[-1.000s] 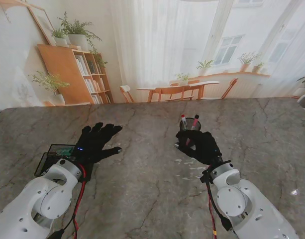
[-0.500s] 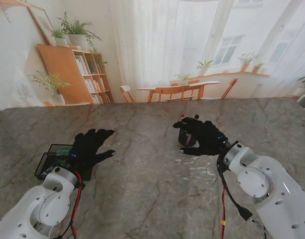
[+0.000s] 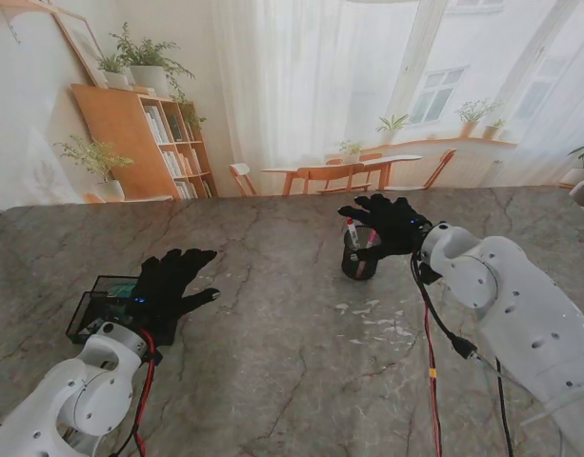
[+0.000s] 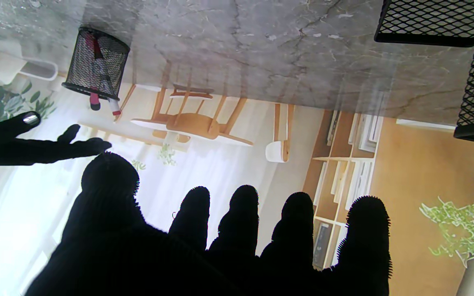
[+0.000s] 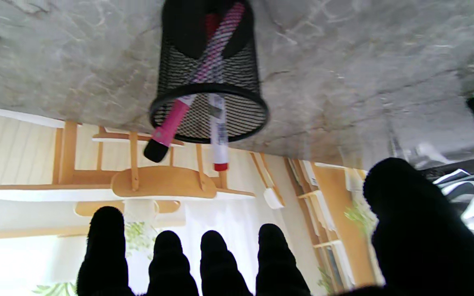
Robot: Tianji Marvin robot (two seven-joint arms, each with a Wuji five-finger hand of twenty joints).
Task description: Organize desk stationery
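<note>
Two pens (image 3: 354, 233) stand in the mesh cup (image 3: 359, 259) at my one o'clock. My right hand (image 3: 387, 223) hovers just beside its far rim, fingers spread, holding nothing. My left hand (image 3: 168, 278) hovers spread at ten o'clock by the tray (image 3: 87, 309). I judge a low sweep could tip the light cup and spill both pens.
</note>
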